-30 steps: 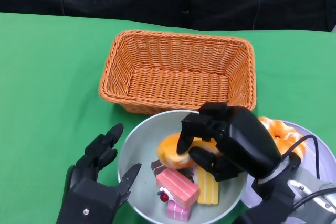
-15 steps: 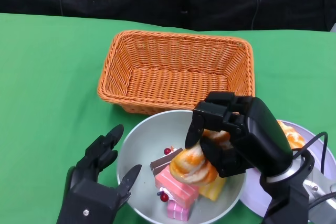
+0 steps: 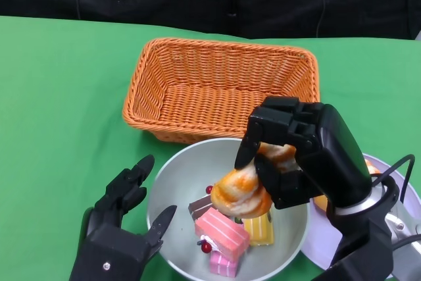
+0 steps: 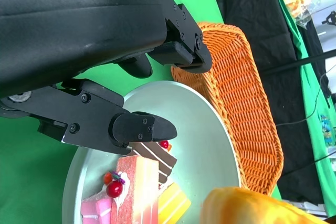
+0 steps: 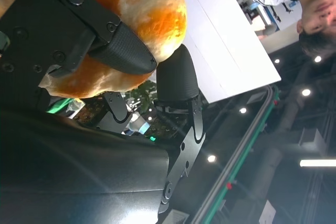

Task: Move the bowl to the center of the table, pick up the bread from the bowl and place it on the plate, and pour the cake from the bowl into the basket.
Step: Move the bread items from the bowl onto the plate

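My right hand (image 3: 299, 156) grips an orange-and-white twisted bread (image 3: 247, 185) and holds it lifted above the grey-green bowl (image 3: 174, 182). The right wrist view shows the same bread (image 5: 136, 19) pinched between black fingertips (image 5: 123, 51). Several cake slices lie in the bowl, among them a pink one (image 3: 220, 235) and a yellow one (image 3: 258, 228); the left wrist view shows the pink cake (image 4: 134, 187) too. My left hand (image 3: 118, 228) sits open beside the bowl's left rim, fingers spread. A light purple plate (image 3: 401, 195) lies at the right, with another bread (image 3: 375, 169) mostly hidden behind my right hand.
An orange wicker basket (image 3: 223, 90) stands just beyond the bowl, with nothing in it. Green cloth (image 3: 59, 110) covers the table, with bare cloth to the left. A person's face shows at the edge of the right wrist view.
My right hand has risen out of the bowl with the bread in its grip. The left hand stays where it was beside the bowl.
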You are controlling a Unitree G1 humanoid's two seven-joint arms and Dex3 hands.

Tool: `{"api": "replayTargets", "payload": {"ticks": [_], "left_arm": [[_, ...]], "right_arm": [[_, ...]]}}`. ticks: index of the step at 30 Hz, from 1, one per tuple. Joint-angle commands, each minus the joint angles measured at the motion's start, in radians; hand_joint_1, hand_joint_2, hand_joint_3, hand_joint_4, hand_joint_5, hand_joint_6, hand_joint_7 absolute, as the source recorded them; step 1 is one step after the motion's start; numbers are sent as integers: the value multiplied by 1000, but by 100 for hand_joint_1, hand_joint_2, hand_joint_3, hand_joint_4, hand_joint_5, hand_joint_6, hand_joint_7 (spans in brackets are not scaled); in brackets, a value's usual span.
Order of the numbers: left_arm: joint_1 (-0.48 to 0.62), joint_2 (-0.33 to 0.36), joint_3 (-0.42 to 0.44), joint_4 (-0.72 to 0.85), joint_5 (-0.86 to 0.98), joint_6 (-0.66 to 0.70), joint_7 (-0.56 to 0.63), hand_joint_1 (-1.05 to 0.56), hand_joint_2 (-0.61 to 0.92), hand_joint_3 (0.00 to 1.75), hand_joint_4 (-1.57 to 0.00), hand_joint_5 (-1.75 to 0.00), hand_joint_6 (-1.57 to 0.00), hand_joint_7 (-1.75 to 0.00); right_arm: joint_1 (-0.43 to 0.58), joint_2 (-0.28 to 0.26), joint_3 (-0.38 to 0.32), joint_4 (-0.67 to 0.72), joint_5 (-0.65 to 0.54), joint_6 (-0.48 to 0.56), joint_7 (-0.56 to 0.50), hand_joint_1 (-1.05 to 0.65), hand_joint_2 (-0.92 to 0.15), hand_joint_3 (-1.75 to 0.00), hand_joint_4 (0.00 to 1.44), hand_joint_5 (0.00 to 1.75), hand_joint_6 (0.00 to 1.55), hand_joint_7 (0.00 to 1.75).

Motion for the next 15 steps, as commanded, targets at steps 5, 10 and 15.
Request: {"api": "replayTargets", "payload": {"ticks": [5, 10, 15], "left_arm": [[1, 14, 8, 5, -13, -13, -12, -23, 92, 31, -6, -84, -47, -1], [0, 13, 8, 7, -7, -16, -9, -23, 92, 30, -7, -84, -48, -1], [-2, 9, 9, 10, -5, -15, -5, -22, 92, 30, -7, -85, -48, -1]], "right_arm": [[-23, 1, -74, -51, 104, 9, 53, -22, -8, -175, 107, 175, 90, 162], [-19, -9, -126, -100, 194, 39, 130, -15, -8, -175, 107, 175, 91, 159], [-7, -15, -170, -124, 237, 57, 175, -10, -10, -175, 107, 175, 92, 159]]}}
